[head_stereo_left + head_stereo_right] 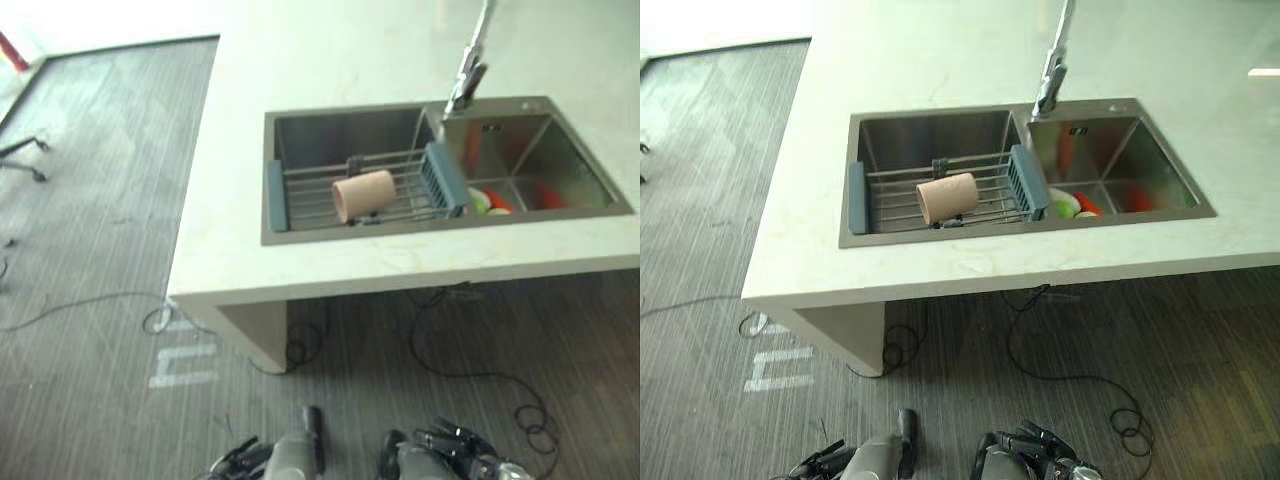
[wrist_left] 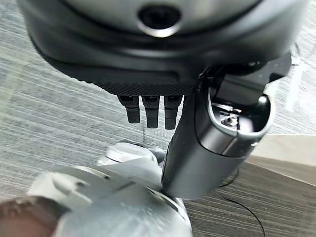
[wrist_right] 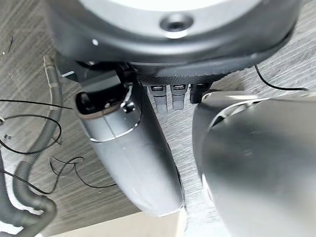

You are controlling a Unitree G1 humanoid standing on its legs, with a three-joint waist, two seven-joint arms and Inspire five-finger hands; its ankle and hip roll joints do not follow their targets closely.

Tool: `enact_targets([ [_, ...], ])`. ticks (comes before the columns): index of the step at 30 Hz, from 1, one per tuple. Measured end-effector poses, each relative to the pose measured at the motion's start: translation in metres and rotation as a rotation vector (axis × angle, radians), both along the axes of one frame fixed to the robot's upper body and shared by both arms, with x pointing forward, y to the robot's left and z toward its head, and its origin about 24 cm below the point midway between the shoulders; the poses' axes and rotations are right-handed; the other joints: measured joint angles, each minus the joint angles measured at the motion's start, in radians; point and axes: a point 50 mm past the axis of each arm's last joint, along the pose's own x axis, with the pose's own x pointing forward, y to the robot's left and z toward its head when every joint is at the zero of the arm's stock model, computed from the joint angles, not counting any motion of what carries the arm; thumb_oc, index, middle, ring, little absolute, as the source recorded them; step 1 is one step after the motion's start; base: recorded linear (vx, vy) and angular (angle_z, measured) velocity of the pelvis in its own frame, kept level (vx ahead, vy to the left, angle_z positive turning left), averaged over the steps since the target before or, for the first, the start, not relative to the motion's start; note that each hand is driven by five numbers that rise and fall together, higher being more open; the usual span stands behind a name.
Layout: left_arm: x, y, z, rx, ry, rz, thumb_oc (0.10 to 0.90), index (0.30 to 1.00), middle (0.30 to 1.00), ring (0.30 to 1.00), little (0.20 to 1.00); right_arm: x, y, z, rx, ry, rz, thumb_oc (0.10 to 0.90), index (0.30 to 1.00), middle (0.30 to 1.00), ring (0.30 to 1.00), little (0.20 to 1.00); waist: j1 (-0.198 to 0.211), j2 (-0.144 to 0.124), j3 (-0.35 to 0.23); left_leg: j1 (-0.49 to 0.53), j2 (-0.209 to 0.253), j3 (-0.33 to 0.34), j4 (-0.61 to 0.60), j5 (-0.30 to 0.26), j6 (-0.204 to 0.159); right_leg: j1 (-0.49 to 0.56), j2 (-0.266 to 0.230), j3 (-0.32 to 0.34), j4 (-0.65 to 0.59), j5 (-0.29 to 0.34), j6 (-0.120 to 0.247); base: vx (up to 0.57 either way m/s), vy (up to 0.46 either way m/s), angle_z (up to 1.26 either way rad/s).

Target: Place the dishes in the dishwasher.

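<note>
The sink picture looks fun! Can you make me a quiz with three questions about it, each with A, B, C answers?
1. Where is the cup?
A. On the floor
B. On the wire rack across the left basin of the sink
C. On the countertop beside the tap

2. What colour is the cup?
A. Light pinkish-tan
B. Dark blue
C. Black

3. How is the cup resting?
A. Standing upright
B. Held in a robot hand
C. Lying on its side

Answers:
1. B, since the cup sits on the rack's wires between its two blue-grey end pieces.
2. A, since its body looks pale pinkish-tan against the steel.
3. C, since its round end faces sideways; the left robot hand and right robot hand hang in front of the counter, far from the cup.
</note>
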Motion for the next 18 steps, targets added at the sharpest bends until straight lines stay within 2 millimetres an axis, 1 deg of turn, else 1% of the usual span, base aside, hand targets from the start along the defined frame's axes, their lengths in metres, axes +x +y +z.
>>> enact_targets([
  [2,-0.008,-0.004,-0.003,-0.011,0.026,0.006,0.8,0.9,0.9,0.9,0.9,-0.007,-0.002,-0.002,-0.008,0.023,-0.014,0.8,0.9,0.9,0.9,0.9,0.003,0.006,-0.026,0.023,-0.008,0.0,-0.013,0.009,-0.009,0.004,-0.01,0.0,0.024,-0.025,-0.005,0.07,0.057,0.02],
  [4,-0.01,-0.004,-0.003,-0.015,0.031,0.004,0.8,0.9,0.9,0.9,0.9,-0.01,-0.003,-0.003,-0.017,0.032,-0.02,0.8,0.9,0.9,0.9,0.9,0.007,0.012,-0.029,0.018,-0.008,-0.006,0.011,0.014,-0.007,0.017,-0.015,-0.003,0.039,-0.036,-0.009,0.12,0.147,0.18],
  [5,-0.01,-0.005,-0.003,-0.02,0.028,-0.004,0.8,0.9,0.9,0.9,0.9,-0.013,-0.005,-0.003,-0.026,0.04,-0.026,0.8,0.9,0.9,0.9,0.9,0.005,0.015,-0.03,-0.009,-0.006,-0.008,0.047,-0.002,-0.006,0.021,-0.013,-0.014,0.038,-0.032,-0.014,0.13,0.148,0.31],
  [6,-0.01,-0.006,-0.004,-0.023,0.033,-0.01,0.8,0.9,0.9,0.9,0.9,-0.013,-0.006,-0.003,-0.032,0.047,-0.029,0.8,0.9,0.9,0.9,0.9,0.008,0.026,-0.034,-0.007,-0.007,-0.01,0.053,-0.011,-0.002,0.026,-0.013,-0.018,0.038,-0.033,-0.012,0.13,0.168,0.28],
  [7,-0.012,-0.006,-0.004,-0.027,0.044,-0.01,0.8,0.9,0.9,0.9,0.9,-0.013,-0.005,-0.004,-0.037,0.049,-0.032,0.8,0.9,0.9,0.9,0.9,0.009,0.02,-0.031,-0.006,-0.01,-0.014,0.057,-0.016,0.001,0.031,-0.013,-0.019,0.032,-0.032,-0.009,0.08,0.14,0.06],
  [8,-0.018,-0.006,-0.006,-0.037,0.082,-0.003,0.8,0.9,0.9,0.9,0.9,-0.012,-0.003,-0.004,-0.043,0.053,-0.037,0.8,0.9,0.9,0.9,0.9,0.016,0.023,-0.033,0.01,-0.03,-0.048,0.053,-0.029,0.011,0.045,-0.013,-0.011,0.015,-0.025,-0.001,0.08,0.186,-0.15],
  [9,-0.023,-0.007,-0.007,-0.046,0.109,0.001,0.8,0.9,0.9,0.9,0.9,-0.011,-0.002,-0.004,-0.043,0.05,-0.038,0.8,0.9,0.9,0.9,0.9,0.026,0.02,-0.031,0.014,-0.041,-0.07,0.058,-0.037,0.014,0.053,-0.011,-0.001,-0.003,-0.015,0.006,0.16,0.239,-0.24],
  [10,-0.025,-0.007,-0.008,-0.059,0.145,0.009,0.8,0.9,0.9,0.9,0.9,-0.006,-0.001,-0.003,-0.04,0.041,-0.044,0.8,0.9,0.9,0.9,0.9,0.027,0.017,-0.029,0.0,-0.044,-0.064,0.086,-0.053,0.021,0.068,-0.011,-0.007,-0.046,0.005,0.026,0.17,0.213,-0.17],
  [11,-0.029,-0.006,-0.008,-0.062,0.175,0.009,0.8,0.9,0.9,0.9,0.9,-0.006,0.0,-0.003,-0.039,0.041,-0.044,0.8,0.9,0.9,0.9,0.9,0.025,0.025,-0.033,-0.009,-0.043,-0.061,0.116,-0.073,0.036,0.088,-0.002,-0.011,-0.076,0.015,0.042,0.16,0.152,-0.03],
  [12,-0.031,-0.005,-0.008,-0.063,0.188,0.011,0.8,0.9,0.9,0.9,0.9,-0.007,0.001,-0.004,-0.035,0.045,-0.042,0.8,0.9,0.9,0.9,0.9,0.026,0.022,-0.031,-0.01,-0.043,-0.062,0.136,-0.095,0.039,0.11,-0.002,-0.017,-0.098,0.026,0.053,0.05,0.057,0.05],
  [13,-0.032,-0.003,-0.008,-0.06,0.191,0.016,0.8,0.9,0.9,0.9,0.9,-0.009,0.005,-0.005,-0.027,0.047,-0.038,0.8,0.9,0.9,0.9,0.9,0.026,0.003,-0.029,-0.016,-0.047,-0.059,0.165,-0.125,0.051,0.123,-0.008,-0.019,-0.107,0.033,0.061,0.05,0.033,0.07],
  [14,-0.03,0.0,-0.007,-0.053,0.189,0.018,0.8,0.9,0.9,0.9,0.9,-0.007,0.008,-0.005,-0.022,0.039,-0.034,0.8,0.9,0.9,0.9,0.9,0.022,-0.002,-0.027,-0.04,-0.044,-0.064,0.21,-0.153,0.063,0.114,-0.02,-0.022,-0.065,0.035,0.062,0.06,-0.003,-0.03],
  [15,-0.024,0.002,-0.006,-0.048,0.181,0.015,0.8,0.9,0.9,0.9,0.9,0.001,0.01,-0.003,-0.022,0.021,-0.02,0.8,0.9,0.9,0.9,0.9,0.028,-0.009,-0.011,-0.059,-0.044,-0.059,0.235,-0.17,0.077,0.052,-0.049,-0.036,0.043,0.045,0.061,0.15,-0.073,-0.05],
  [16,-0.019,0.003,-0.005,-0.046,0.177,0.008,0.8,0.9,0.9,0.9,0.9,0.008,0.009,-0.001,-0.031,-0.004,-0.017,0.8,0.9,0.9,0.9,0.9,0.023,-0.008,0.004,-0.056,-0.045,-0.06,0.232,-0.169,0.092,-0.007,-0.077,-0.039,0.144,0.076,0.067,0.15,-0.086,-0.12],
  [17,-0.019,0.005,-0.004,-0.04,0.181,-0.001,0.8,0.9,0.9,0.9,0.9,0.012,0.008,0.002,-0.037,-0.032,-0.025,0.8,0.9,0.9,0.9,0.9,0.022,-0.008,0.011,-0.038,-0.047,-0.059,0.214,-0.17,0.094,-0.023,-0.093,-0.045,0.131,0.064,0.097,0.21,-0.15,-0.04],
  [18,-0.02,0.005,-0.004,-0.039,0.183,-0.004,0.8,0.9,0.9,0.9,0.9,0.012,0.008,0.002,-0.036,-0.035,-0.029,0.8,0.9,0.9,0.9,0.9,0.023,-0.007,0.012,-0.03,-0.047,-0.058,0.209,-0.17,0.094,-0.017,-0.093,-0.046,0.098,0.062,0.1,0.2,-0.147,-0.02],
])
